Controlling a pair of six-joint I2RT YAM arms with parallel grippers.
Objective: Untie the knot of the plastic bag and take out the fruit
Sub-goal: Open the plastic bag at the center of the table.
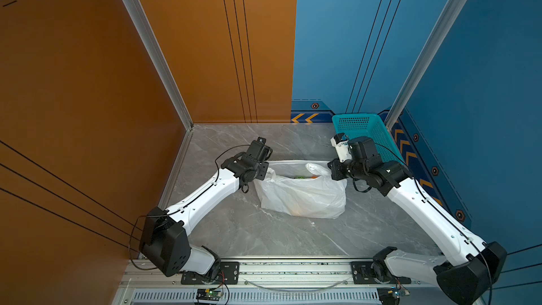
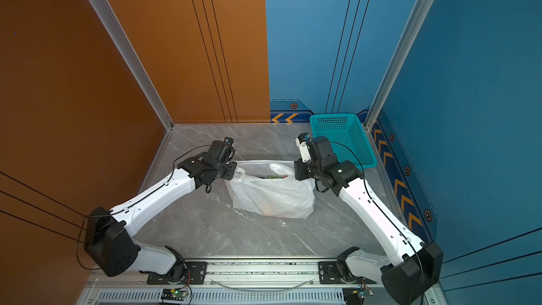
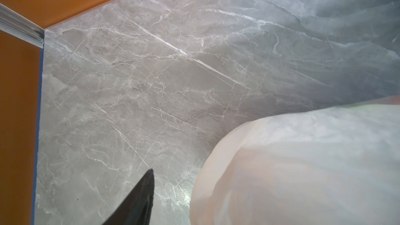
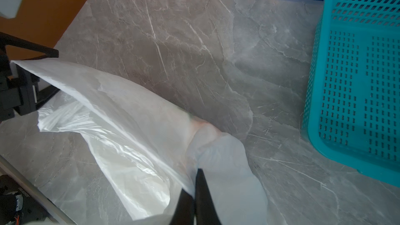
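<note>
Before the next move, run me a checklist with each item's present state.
1. The right gripper shut on the plastic bag: ok.
2. The left gripper holding the opposite edge: cannot tell; its wrist view shows one finger only.
3. Bag untied and open: ok, its mouth gapes between the arms.
4. Access to the fruit: ok, green and orange show through the mouth.
5. The teal basket upright beside the right arm: ok.

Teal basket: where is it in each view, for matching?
Top view: teal basket at the far right corner of the table.
Top view: teal basket, same corner.
Left wrist: not in it.
Right wrist: teal basket beyond the plastic bag.
Shared landmark: the plastic bag, in all four.
</note>
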